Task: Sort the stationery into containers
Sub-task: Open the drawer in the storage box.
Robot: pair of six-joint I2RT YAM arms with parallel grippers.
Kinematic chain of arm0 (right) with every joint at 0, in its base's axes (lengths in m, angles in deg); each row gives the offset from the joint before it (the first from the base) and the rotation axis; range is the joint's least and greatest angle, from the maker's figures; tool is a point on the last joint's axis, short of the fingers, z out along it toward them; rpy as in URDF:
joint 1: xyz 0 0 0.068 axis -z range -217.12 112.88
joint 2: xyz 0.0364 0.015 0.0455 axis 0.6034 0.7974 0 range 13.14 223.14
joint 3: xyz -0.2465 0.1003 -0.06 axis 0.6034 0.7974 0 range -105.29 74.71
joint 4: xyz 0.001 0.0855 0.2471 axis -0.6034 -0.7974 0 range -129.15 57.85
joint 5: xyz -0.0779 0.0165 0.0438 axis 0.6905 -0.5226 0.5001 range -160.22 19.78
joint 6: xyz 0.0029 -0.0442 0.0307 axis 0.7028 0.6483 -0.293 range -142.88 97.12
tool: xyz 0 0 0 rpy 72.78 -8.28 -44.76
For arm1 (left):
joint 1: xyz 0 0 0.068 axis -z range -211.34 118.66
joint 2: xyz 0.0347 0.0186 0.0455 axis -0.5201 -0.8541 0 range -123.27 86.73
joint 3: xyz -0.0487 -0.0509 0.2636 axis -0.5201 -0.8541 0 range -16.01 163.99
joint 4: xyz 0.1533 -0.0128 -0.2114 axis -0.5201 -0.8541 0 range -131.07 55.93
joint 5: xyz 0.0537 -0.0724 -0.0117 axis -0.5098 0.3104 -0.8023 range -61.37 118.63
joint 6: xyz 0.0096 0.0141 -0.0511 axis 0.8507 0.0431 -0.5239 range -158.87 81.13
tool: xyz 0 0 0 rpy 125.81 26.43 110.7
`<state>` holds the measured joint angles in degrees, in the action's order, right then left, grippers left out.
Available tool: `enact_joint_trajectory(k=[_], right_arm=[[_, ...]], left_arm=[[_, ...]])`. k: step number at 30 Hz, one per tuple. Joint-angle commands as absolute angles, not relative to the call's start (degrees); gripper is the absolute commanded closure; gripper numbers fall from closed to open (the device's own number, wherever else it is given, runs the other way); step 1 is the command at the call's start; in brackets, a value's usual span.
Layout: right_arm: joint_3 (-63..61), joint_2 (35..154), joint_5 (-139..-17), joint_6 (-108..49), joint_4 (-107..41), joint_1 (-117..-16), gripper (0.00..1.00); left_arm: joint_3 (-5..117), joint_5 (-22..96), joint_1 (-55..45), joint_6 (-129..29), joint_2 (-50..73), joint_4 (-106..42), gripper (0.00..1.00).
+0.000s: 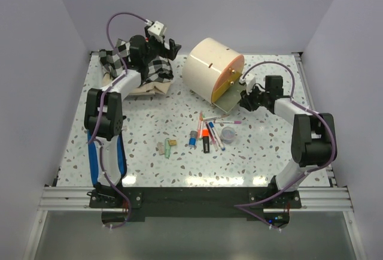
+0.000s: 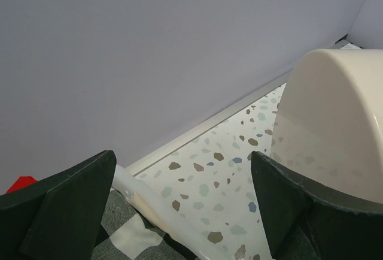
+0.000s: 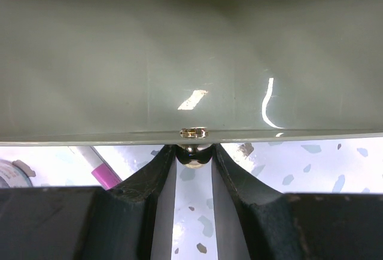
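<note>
The cream drum cabinet (image 1: 209, 68) lies on its side at the back centre, its orange front (image 1: 230, 75) facing right. One drawer (image 1: 222, 102) hangs open from it, low over the table. My right gripper (image 1: 245, 96) is shut on that drawer's small gold knob (image 3: 193, 155); the drawer's grey panel (image 3: 191, 62) fills the right wrist view. The stationery lies in front: pens (image 1: 200, 125), an orange highlighter (image 1: 205, 138), erasers (image 1: 169, 147), a clear pot (image 1: 228, 133) and a pink pen (image 3: 99, 170). My left gripper (image 2: 185, 212) is open and empty beside the cabinet (image 2: 335, 128).
A black-and-white checked cloth pile (image 1: 140, 68) lies at the back left under my left arm; its edge shows in the left wrist view (image 2: 119, 230). Grey walls close the back and both sides of the speckled table (image 1: 149, 128).
</note>
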<state>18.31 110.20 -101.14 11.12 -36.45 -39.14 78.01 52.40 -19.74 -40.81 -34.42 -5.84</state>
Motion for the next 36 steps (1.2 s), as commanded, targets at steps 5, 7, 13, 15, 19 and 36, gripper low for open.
enact_joint_trajectory(k=[5,7,13,15,19,36], right_arm=[[18.37,107.27,-96.86,13.50,-40.33,-37.91,0.79],[18.37,107.18,-96.33,13.86,-41.20,-37.73,0.78],[19.51,106.22,-95.97,14.83,-41.38,-37.29,0.73],[19.51,106.39,-95.63,14.74,-41.64,-37.21,0.69],[19.25,105.87,-94.92,15.09,-42.96,-37.21,0.44],[15.73,82.06,-98.44,10.71,-58.79,-40.01,0.28]], left_arm=[[76.45,52.80,-20.35,-41.07,-28.15,-1.64,0.00],[75.84,52.80,-20.35,-41.07,-27.36,-1.64,0.00],[73.38,52.80,-20.44,-40.81,-24.99,-1.55,0.00],[72.67,52.63,-20.44,-40.81,-24.54,-1.72,0.00],[70.31,52.02,-20.44,-41.42,-22.53,-1.81,0.00],[55.89,47.88,-20.00,-37.03,-0.75,-22.45,0.00]])
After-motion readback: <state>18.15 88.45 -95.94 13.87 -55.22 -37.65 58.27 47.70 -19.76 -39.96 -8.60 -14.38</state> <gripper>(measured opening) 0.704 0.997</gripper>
